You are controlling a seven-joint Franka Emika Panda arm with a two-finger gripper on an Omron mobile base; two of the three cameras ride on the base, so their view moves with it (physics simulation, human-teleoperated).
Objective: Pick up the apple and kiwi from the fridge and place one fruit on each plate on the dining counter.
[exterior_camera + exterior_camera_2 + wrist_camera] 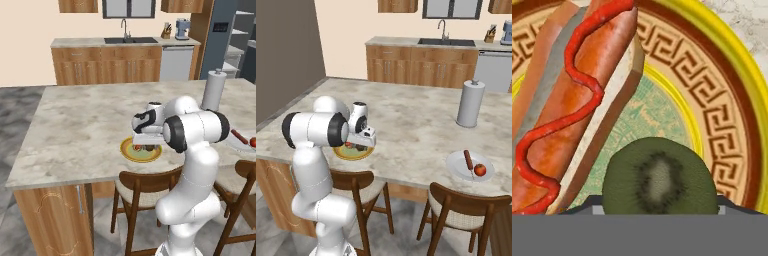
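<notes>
Hovering low over the yellow-rimmed plate (727, 85), I held the kiwi (660, 177) between the jaws, fearing a careless release would roll it against the hot dog (572, 100) or off onto the worktop (75, 120).

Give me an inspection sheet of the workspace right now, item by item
Surface: dining counter, marbled stone top, wood base.
Job's things: kiwi, cut face showing, over the yellow-rimmed plate beside a hot dog; whether it rests on the plate or is held, cannot tell. Apple on the white plate next to a sausage stick. Fridge behind the counter, shelves visible.
Clutter: paper towel roll standing upright on the counter.
Claw: claw low over the yellow-rimmed plate; jaw state cannot tell.
Cables: nothing seen.
Surroundings: wooden chairs, sink counter with faucet.
</notes>
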